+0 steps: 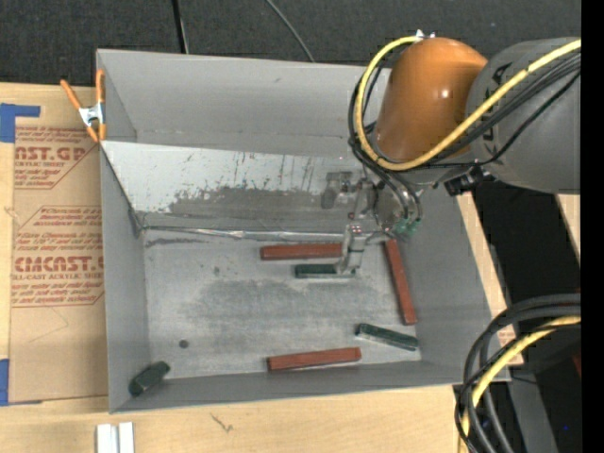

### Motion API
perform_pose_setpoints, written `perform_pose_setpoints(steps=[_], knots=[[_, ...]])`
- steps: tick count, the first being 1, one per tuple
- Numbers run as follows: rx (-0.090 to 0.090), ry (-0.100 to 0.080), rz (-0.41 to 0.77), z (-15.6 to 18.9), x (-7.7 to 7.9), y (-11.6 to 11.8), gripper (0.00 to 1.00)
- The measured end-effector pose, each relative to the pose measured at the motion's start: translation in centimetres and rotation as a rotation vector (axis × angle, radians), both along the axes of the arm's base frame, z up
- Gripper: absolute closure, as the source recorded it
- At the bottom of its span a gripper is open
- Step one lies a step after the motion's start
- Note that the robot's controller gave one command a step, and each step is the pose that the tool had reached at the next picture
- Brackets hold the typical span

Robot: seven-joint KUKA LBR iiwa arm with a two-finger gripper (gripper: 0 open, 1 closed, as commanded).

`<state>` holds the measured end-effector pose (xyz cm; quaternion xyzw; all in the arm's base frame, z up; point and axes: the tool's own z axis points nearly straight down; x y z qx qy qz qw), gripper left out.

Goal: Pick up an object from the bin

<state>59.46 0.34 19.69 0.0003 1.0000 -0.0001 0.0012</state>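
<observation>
the hand [352, 260] hangs low inside the grey metal bin [121, 253], a little right of the middle of its floor, at the end of the arm that comes in from the right. above it sits the arm's rounded orange cover [427, 97], with yellow cables [362, 111] looping round it. whether the hand is open or closed i cannot tell, since from above its tip is only a narrow bit of metal.

that tip comes down at the right end of a short dark green bar [315, 272], which lies flat and nearly level across the floor. the two seem to touch, though the view is too poor there to be sure. just behind that bar and parallel to it lies a reddish-brown bar [298, 251], whose right end reaches in under the hand.

a slanted reddish-brown bar [400, 281] lies just right of the hand, running steeply from upper left to lower right, close to the bin's right wall. near its lower end lies a second dark green bar [387, 337], slightly tilted. a front reddish-brown bar [313, 359] lies along the near wall, almost level. a small dark green piece [149, 377] sits in the near left corner, well apart from everything else. the sloping back wall is streaked with dark scuff marks [236, 185].
</observation>
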Motion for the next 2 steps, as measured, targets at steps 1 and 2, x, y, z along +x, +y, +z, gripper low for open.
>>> perform_pose_setpoints(steps=[1,2], knots=[[0.0,0.0,0.0,0.0,0.0,0.0,0.0],[0.002,0.0,-0.243,-11.8,-1.0,-0.2,1.0]])
